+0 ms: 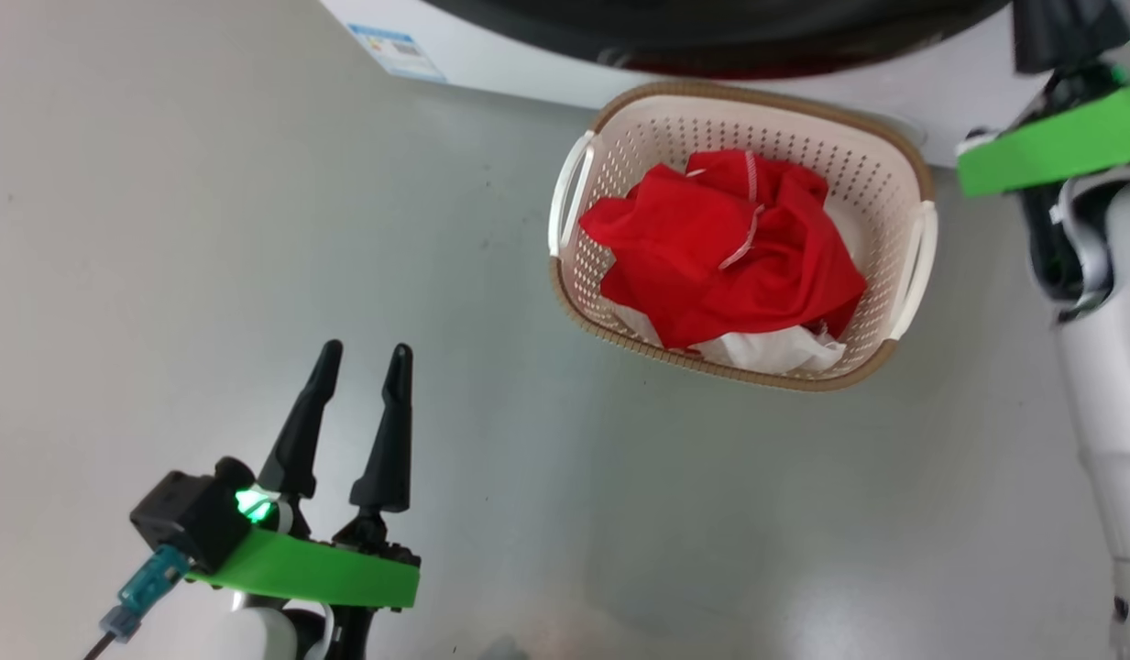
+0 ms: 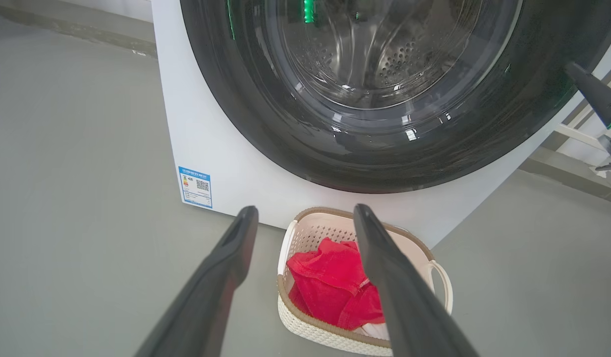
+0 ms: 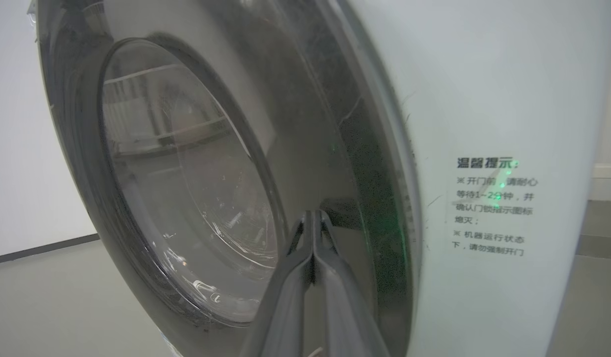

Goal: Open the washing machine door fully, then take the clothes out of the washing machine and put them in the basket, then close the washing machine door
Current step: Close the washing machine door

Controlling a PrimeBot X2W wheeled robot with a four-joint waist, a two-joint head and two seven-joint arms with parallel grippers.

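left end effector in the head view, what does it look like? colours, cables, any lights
The left end effector has two long, tapered black fingers on a flat bright green plate. Beside it sits a black box with a glowing green light, and a translucent teal plug with a dark cable. The forearm behind is white.

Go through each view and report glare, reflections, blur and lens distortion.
Head view: soft even light, pale sheen on the floor, right arm blurred. Left wrist view: white and green glints on the washing machine door. Right wrist view: the door's glass mirrors the room; green glow on its rim near the shut right gripper.
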